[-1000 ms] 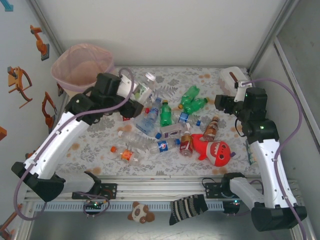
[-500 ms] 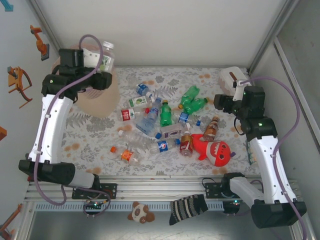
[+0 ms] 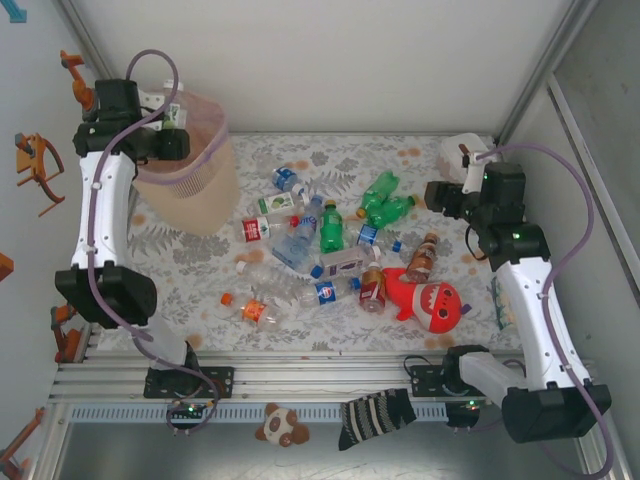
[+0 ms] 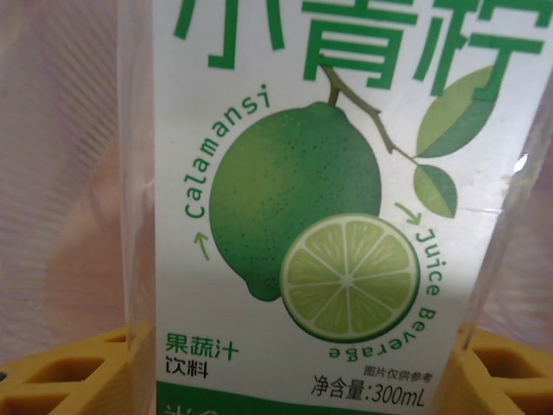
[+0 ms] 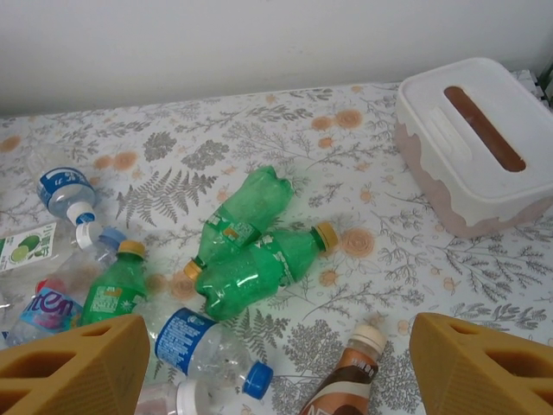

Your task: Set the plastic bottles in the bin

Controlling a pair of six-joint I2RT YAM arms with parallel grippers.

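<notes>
1. We see a lime-label bottle (image 4: 328,216), clear with a green-and-white wrapper. It is pinched between the yellow fingers (image 4: 69,376) of the left claw (image 4: 289,385), with the pink liner close behind it.
2. From above, that bottle hangs over the left side of the mouth of the bin (image 3: 195,195). The bin is a beige basket standing at the desk's far left corner.
3. The other plastic bottles (image 3: 322,262) lie scattered across the middle of the flower-print desk (image 3: 200,290), most of them on their sides. Two green bottles (image 5: 251,259) lie touching, side by side.
4. The right claw (image 5: 276,372) hovers above the desk's right side, spread wide with nothing between its fingers.
5. A white box (image 5: 475,138) with a brown slot sits in the far right corner. A red shark plush (image 3: 430,302) lies just beside the nearest bottles.
</notes>
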